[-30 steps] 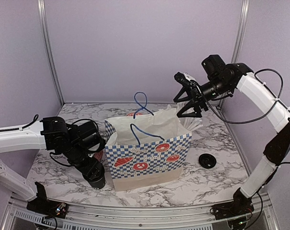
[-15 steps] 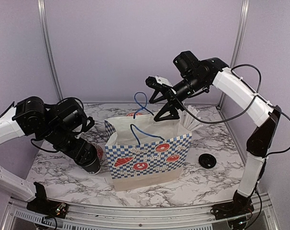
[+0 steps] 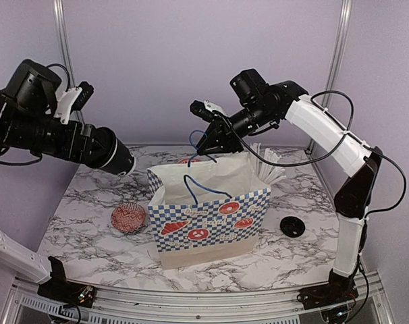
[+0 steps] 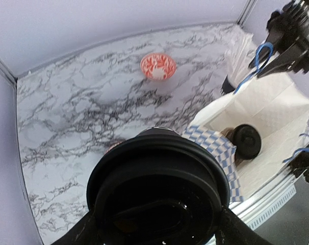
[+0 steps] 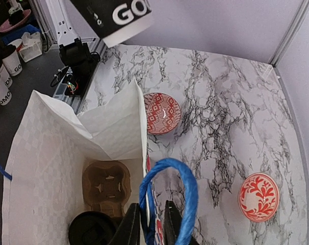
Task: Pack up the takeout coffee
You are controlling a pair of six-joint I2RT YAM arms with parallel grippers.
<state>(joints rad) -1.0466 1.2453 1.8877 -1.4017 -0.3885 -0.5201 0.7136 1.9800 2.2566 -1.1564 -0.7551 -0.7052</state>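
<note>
The left end effector (image 3: 93,147), clamped around a black takeout cup (image 3: 118,159), has risen from the worktop (image 3: 90,236) beside the bag (image 3: 211,216). It now holds the cup tipped sideways high to the bag's left, uncovering a red bowl (image 3: 128,217) by the bag's left side. The right end effector (image 5: 148,227) has swung over the bag's far edge, its fingers, spread a moment ago, now pinched on the blue handle (image 5: 167,164).
</note>
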